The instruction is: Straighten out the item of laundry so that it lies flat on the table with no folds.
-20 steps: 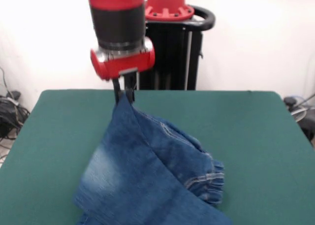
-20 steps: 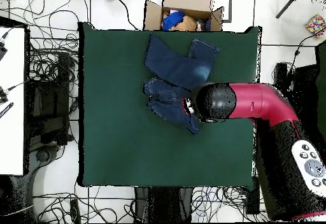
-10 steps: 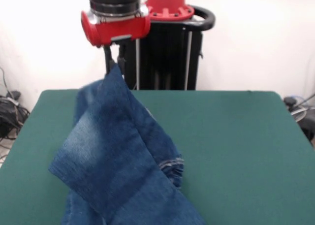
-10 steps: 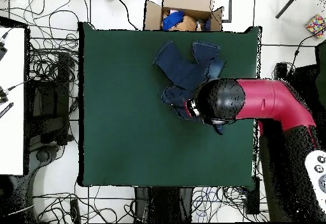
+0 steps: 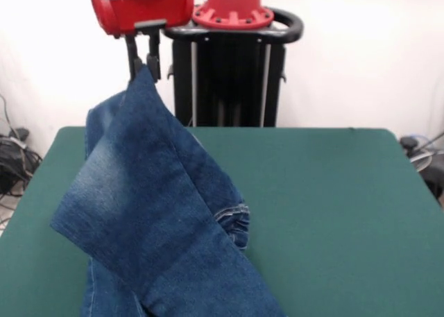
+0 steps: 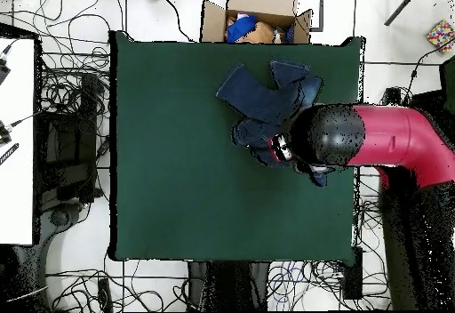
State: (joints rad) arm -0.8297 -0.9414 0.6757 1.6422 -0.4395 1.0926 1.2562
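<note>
Moved: since the earlier frame my claw has been rising and sliding sideways, and the jeans are trailing after it across the tabletop.
Claw: I am pinching one corner of the denim between my two dark fingers, closed tight on the cloth just under my red wrist housing.
Jeans: they are hanging from my grip as a slanted sheet, with a faded whitish patch showing on the raised panel and the gathered waistband curling beside it; the lower part is lying bunched on the green cloth.
Overhead: my arm is reaching over the tabletop's edge and covering part of the jeans, which are lying crumpled and folded near one long edge.
Beyond the tabletop: a cardboard box is sitting on the floor just past that edge.
</note>
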